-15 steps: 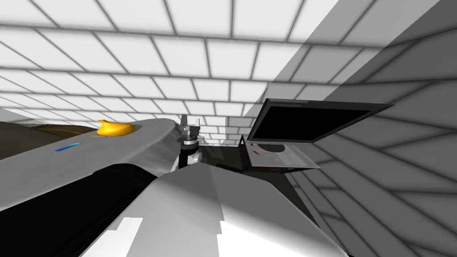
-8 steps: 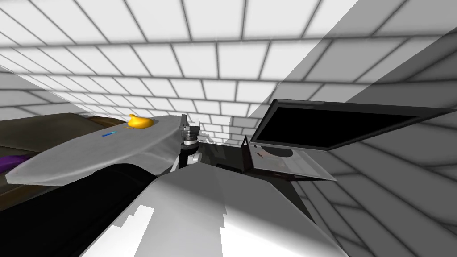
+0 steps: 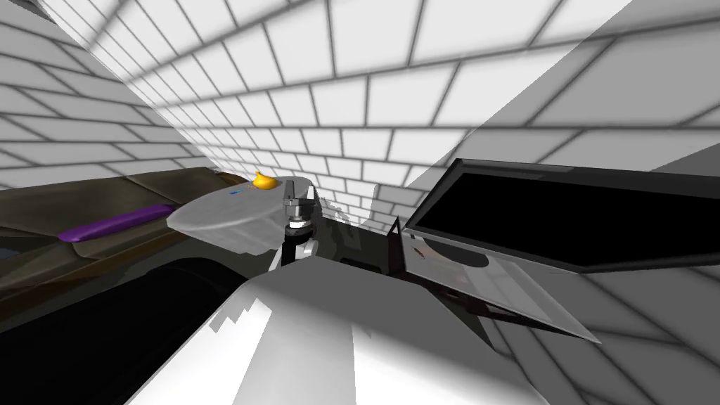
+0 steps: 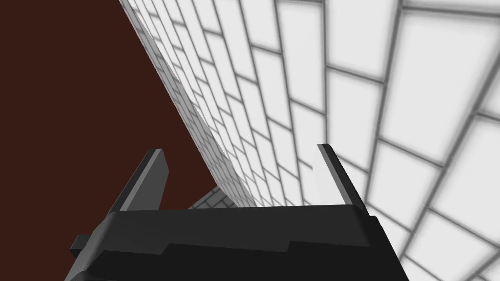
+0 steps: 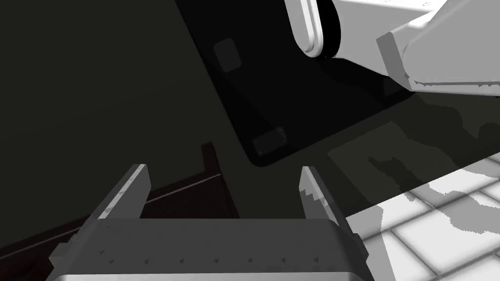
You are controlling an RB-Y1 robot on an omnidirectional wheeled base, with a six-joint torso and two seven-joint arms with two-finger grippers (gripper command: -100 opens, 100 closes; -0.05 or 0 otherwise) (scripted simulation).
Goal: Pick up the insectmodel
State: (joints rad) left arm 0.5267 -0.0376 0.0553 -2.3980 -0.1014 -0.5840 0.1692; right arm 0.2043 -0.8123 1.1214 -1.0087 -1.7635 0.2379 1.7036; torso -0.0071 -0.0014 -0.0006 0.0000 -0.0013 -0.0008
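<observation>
The insect model (image 3: 264, 181) is a small yellow rounded lump at the far end of a grey oval table (image 3: 225, 211), left of centre in the head view. A tiny blue thing (image 3: 235, 191) lies on the table beside it. One gripper (image 3: 301, 190) rises just right of the table's end, near the model but apart from it; I cannot tell whose arm it is. My left gripper (image 4: 239, 151) is open and holds nothing, facing a dark red plane and tiled surfaces. My right gripper (image 5: 222, 168) is open and holds nothing over a dark floor.
A long brown piece of furniture (image 3: 84, 204) with a purple strip (image 3: 116, 223) on it runs along the left. On the right stands a dark-framed panel with a black face (image 3: 562, 218) above a grey slab (image 3: 492, 281). Tiled surfaces lie beyond.
My head view has swung and pulled back: the table and yellow model now look smaller and nearer the middle. The purple strip and brown furniture have come further into view. The gripper keeps its place.
</observation>
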